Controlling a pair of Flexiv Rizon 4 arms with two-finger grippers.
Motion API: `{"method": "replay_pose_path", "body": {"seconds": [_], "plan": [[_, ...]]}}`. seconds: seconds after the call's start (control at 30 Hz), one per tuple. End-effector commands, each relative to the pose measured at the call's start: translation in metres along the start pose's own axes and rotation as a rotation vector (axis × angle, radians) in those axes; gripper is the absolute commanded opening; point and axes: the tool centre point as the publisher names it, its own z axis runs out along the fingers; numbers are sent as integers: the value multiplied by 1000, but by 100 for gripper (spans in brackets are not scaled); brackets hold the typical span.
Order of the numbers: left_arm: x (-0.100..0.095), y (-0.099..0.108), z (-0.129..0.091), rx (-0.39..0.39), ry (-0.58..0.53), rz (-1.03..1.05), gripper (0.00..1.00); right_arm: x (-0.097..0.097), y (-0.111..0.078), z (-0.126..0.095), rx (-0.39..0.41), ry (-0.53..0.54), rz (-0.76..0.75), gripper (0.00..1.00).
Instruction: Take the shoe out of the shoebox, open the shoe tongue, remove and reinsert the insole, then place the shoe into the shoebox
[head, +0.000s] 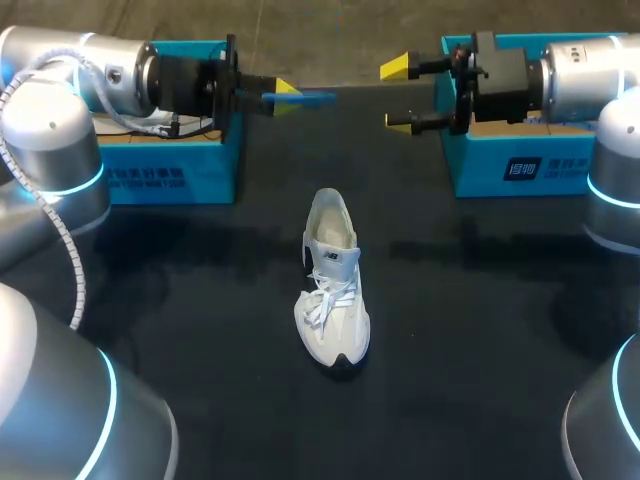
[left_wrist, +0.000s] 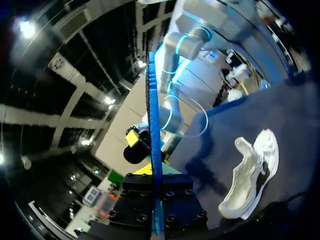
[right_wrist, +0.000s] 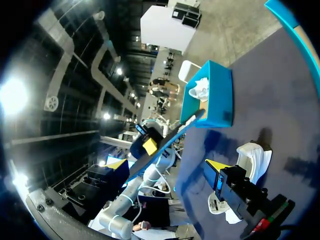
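Note:
A white sneaker (head: 333, 300) lies on the black table (head: 480, 330), toe toward me, tongue pulled up. Up at the back left, my left gripper (head: 285, 88) is shut on a thin blue insole (head: 305, 97) that sticks out toward the middle. In the left wrist view the insole (left_wrist: 152, 125) stands edge-on between the fingers, with the sneaker (left_wrist: 252, 175) down beside it. My right gripper (head: 400, 93) hangs open at the back right, facing the insole, nothing between its fingers. From the right wrist view, its yellow tips frame the insole (right_wrist: 172, 140) and the sneaker (right_wrist: 250, 160) lies below.
A blue shoebox (head: 190, 170) stands at the back left under my left arm, with white paper (right_wrist: 201, 89) inside. A second blue box (head: 520, 165) stands at the back right under my right arm.

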Motion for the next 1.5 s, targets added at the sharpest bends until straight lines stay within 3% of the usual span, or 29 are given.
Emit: {"method": "replay_pose_path", "body": {"seconds": [0.03,0.8,1.1,1.5], "plan": [[1,-5,2,-22,-41,91,0,0,0,2,-2,-1,1,100],[-4,-7,3,-114,-86,464,0,1,0,5,12,9,-5,100],[-5,0,4,-161,-89,581,0,4,-8,18,36,22,-9,100],[-11,11,10,-153,-107,639,0,18,-19,39,63,29,-20,100]]}}
